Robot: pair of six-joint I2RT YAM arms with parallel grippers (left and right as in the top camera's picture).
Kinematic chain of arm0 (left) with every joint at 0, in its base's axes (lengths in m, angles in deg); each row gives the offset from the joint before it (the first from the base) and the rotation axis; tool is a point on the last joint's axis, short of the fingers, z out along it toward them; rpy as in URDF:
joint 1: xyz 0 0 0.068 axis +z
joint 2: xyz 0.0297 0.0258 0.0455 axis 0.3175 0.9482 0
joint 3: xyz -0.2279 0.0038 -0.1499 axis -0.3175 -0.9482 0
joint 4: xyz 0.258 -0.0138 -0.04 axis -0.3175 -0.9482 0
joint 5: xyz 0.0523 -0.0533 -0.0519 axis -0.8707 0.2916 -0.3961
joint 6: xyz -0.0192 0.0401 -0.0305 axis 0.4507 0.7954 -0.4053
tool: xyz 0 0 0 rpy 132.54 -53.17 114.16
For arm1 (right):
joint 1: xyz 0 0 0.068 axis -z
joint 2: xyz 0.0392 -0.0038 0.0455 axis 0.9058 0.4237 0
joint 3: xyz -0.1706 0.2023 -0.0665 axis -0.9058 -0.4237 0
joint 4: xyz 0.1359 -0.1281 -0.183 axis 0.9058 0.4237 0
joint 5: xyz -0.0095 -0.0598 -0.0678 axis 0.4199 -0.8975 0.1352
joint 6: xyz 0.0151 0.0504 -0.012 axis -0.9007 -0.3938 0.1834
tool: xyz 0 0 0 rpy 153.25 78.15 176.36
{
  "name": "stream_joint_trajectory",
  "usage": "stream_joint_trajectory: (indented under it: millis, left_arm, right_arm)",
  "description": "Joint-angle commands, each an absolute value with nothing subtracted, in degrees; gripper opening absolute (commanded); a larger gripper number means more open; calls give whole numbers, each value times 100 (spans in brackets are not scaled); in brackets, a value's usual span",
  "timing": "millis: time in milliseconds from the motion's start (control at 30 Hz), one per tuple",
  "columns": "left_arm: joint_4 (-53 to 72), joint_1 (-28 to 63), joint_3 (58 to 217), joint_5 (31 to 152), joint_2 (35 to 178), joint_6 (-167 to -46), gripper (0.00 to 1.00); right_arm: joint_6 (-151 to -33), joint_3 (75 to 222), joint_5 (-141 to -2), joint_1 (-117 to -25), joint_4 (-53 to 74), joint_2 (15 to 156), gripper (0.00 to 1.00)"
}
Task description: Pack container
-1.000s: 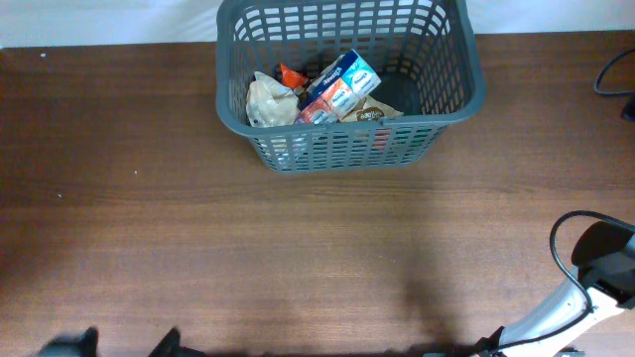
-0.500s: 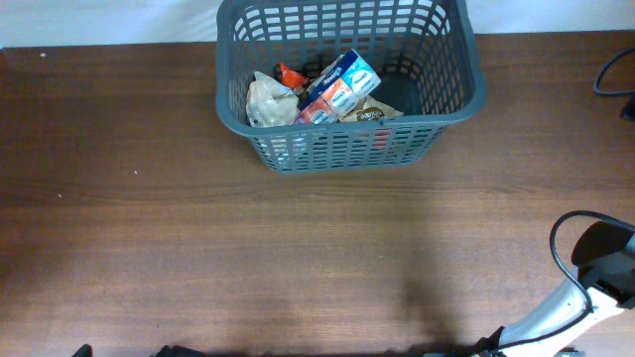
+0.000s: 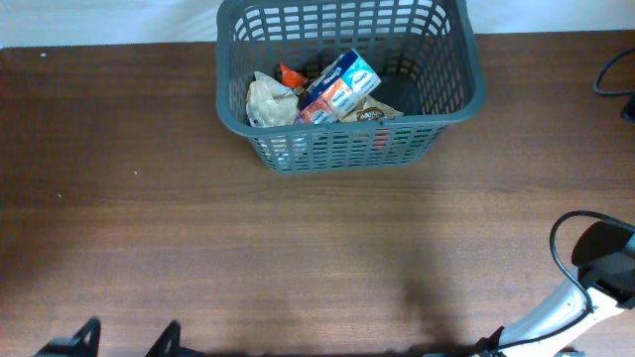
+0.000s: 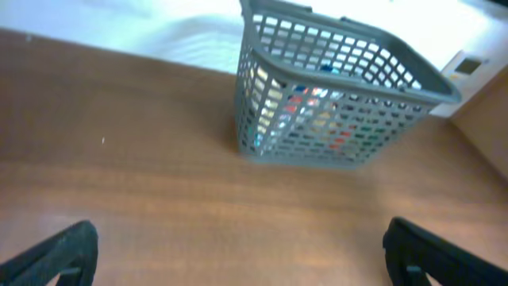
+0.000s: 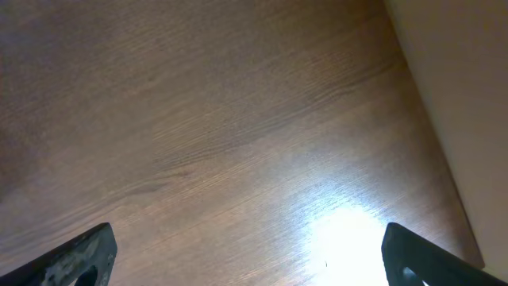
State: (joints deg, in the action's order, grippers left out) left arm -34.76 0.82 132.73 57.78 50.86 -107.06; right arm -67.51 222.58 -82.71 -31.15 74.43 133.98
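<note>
Tabletop (image 3: 119,198) of dark wood carried the container (image 3: 347,151) at its far edge, with a blue-and-white box (image 3: 340,84) and a pale bag (image 3: 266,99) lying inside. Left gripper (image 4: 238,238) and right gripper (image 5: 248,242) each hung spread wide, gripping nothing, well apart from it.

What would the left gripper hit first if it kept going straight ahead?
Probably the basket, ahead of the open left gripper with only bare table between. If it pointed downward, the table would come first, but it points mostly forward.
</note>
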Motion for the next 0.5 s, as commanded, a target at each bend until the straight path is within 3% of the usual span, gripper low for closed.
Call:
stream_joint_trajectory:
  millis: [0,467]
  left_arm:
    - [-3008,80,12825,5778,5092,-10041,99]
    - [-274,454,10677,6323,4968,-8929,99]
  right_arm:
    - [-6779,22215,-8236,-3115,7430,13413,99]
    - [-6779,22215,-8236,-3115,7430,13413,99]
